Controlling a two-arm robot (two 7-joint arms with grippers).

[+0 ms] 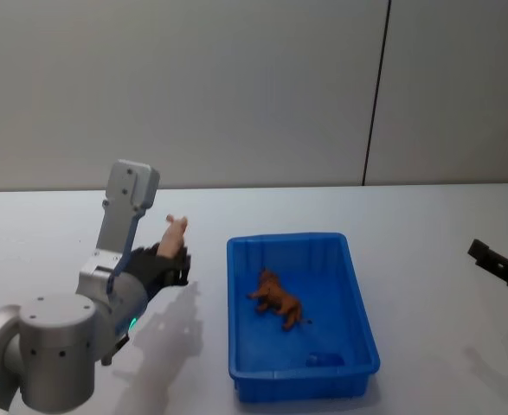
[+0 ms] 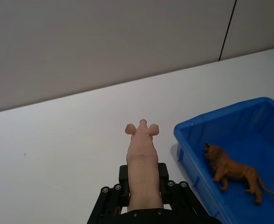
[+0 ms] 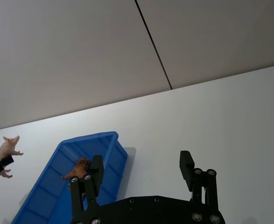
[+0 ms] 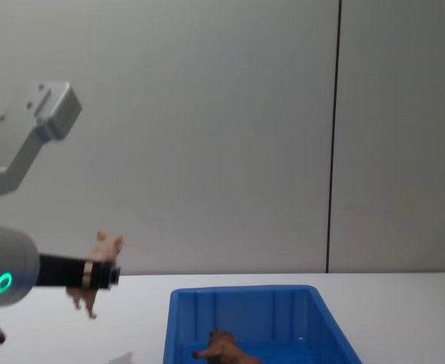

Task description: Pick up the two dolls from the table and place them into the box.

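Observation:
My left gripper [image 1: 169, 259] is shut on the pale pink doll [image 1: 176, 232] and holds it in the air to the left of the blue box [image 1: 236, 259]. The doll's head pokes out past the fingers [image 2: 167, 175], well above the white table [image 1: 427, 225]. In the chest view the pink doll [image 4: 101, 254] hangs higher than the box rim [image 4: 245, 292]. The brown doll [image 1: 279, 299] lies on the box floor, near the middle. My right gripper [image 3: 141, 170] is open and empty, out to the right of the box.
A grey wall with a dark vertical seam [image 1: 375, 104] stands behind the table. Bare tabletop lies between the box and my right gripper [image 1: 500, 259].

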